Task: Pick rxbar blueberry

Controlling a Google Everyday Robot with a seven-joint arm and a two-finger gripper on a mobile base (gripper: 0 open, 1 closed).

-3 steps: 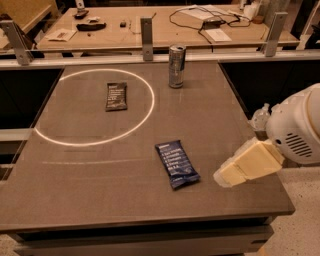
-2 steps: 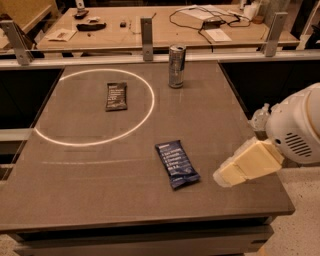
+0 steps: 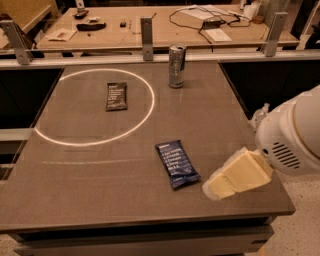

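A flat rectangular bar in a glossy dark blue wrapper with white text lines, the rxbar blueberry [image 3: 176,163], lies flat on the grey-brown tabletop [image 3: 100,190], at about 5 o'clock from the table's middle. Its long axis is tilted, with the near crimped end swung towards 5 o'clock.

The cream-coloured gripper [image 3: 215,186] sits just beside the bar at its 3 o'clock, low over the table near the front right corner, and is apart from the wrapper. It grasps nothing, and whether it is clenched or released cannot be told. Behind it, at 2 o'clock, is the rounded white arm housing [image 3: 295,135].

A thin white ring [image 3: 151,105] marked on the tabletop fills the far left part of the table, and a flat black-wrapped bar [image 3: 116,96] lies inside it towards the ring's 1 o'clock side. The blue bar lies outside the ring, at its 5 o'clock.

A slim silver drink can [image 3: 176,66] stands upright at the table's 12 o'clock edge, just outside the ring; its contents cannot be seen. Beyond a rail lies a wooden bench [image 3: 165,35] carrying papers and dark cables [image 3: 195,15].
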